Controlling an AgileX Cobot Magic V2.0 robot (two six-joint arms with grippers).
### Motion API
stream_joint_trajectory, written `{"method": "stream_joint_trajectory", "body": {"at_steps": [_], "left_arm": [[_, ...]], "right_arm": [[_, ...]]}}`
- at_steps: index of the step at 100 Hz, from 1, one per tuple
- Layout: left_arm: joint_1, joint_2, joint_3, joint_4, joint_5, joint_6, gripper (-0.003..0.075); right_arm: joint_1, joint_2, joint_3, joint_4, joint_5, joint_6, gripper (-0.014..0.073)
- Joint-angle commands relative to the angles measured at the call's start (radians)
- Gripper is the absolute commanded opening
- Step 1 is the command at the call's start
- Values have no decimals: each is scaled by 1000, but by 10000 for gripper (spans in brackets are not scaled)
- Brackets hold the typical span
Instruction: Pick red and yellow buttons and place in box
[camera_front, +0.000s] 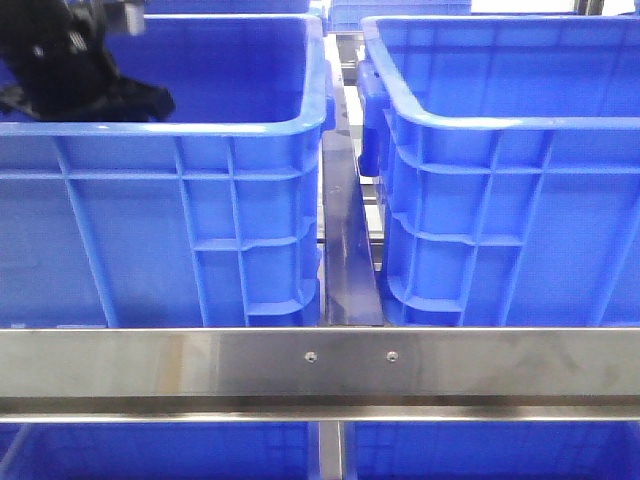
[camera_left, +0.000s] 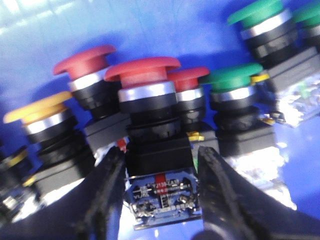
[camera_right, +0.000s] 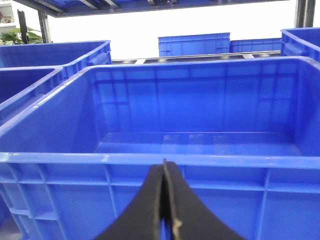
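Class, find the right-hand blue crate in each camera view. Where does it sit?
Front view: the right-hand crate fills the right half.
Left wrist view: not in it.
Right wrist view: apparently the crate filling the centre, beyond the shut right claw.
Shared landmark: its thick rolled rim.

A brushed steel rail (camera_front: 320, 365) runs across the near foreground, fastened with two small screws (camera_front: 311, 356). Behind it a dark metal strip (camera_front: 348, 250) leads away over roller-like rungs. In the right wrist view the far background glows white, perhaps a bright wall or window. More blue crates (camera_right: 194, 44) are stacked there, a dark frame (camera_right: 42, 25) stands at the side, and green leaves (camera_right: 20, 35) show in the corner.
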Motion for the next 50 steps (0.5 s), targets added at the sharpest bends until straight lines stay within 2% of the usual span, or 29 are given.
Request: {"method": "stream_joint_trajectory", "body": {"at_steps": [1, 29, 50], "left_arm": [[-13, -118, -35, -12, -31, 1, -19], [-79, -325, -31, -16, -4, 1, -19], [-214, -485, 35, -20, -10, 1, -19]], "right_arm": [[2, -20, -20, -9, -81, -2, -67], [2, -20, -20, -9, -81, -2, -67], [2, -20, -20, -9, -87, -2, -67]]}}
